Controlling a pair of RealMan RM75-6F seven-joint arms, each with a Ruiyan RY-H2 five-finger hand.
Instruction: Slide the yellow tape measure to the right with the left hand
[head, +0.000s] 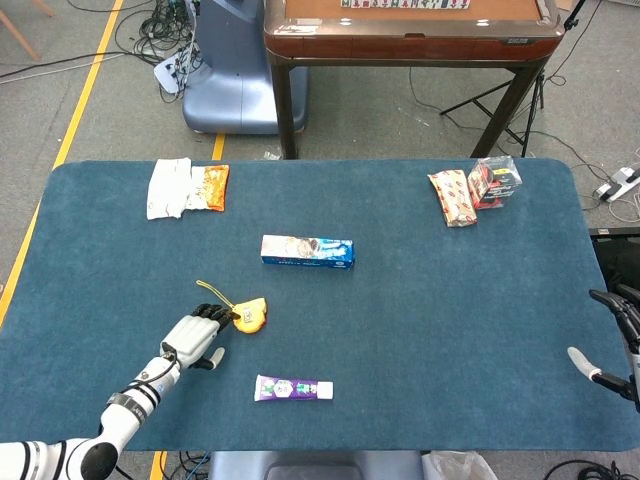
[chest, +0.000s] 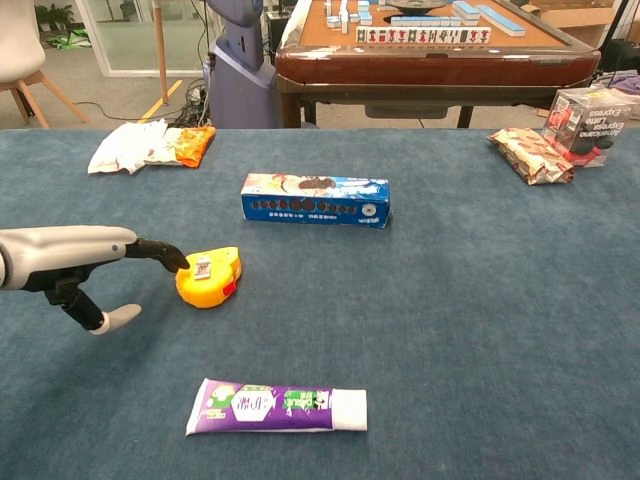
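The left hand lies low with fingers stretched out and apart, gripping nothing, dark fingertips touching the yellow tape measure on the blue table. To the right the cloth is bare. A blue biscuit box lies beyond, a purple toothpaste tube nearer. The right hand shows at the edge; its state I cannot tell.

A table covered in blue cloth is seen. A blue box lies near its middle. Nearer than the box, to its left, a yellow tape measure and a purple tube are laid. Far left of the box, a white packet and an orange packet are placed; far right, a red-and-white packet and a clear box.
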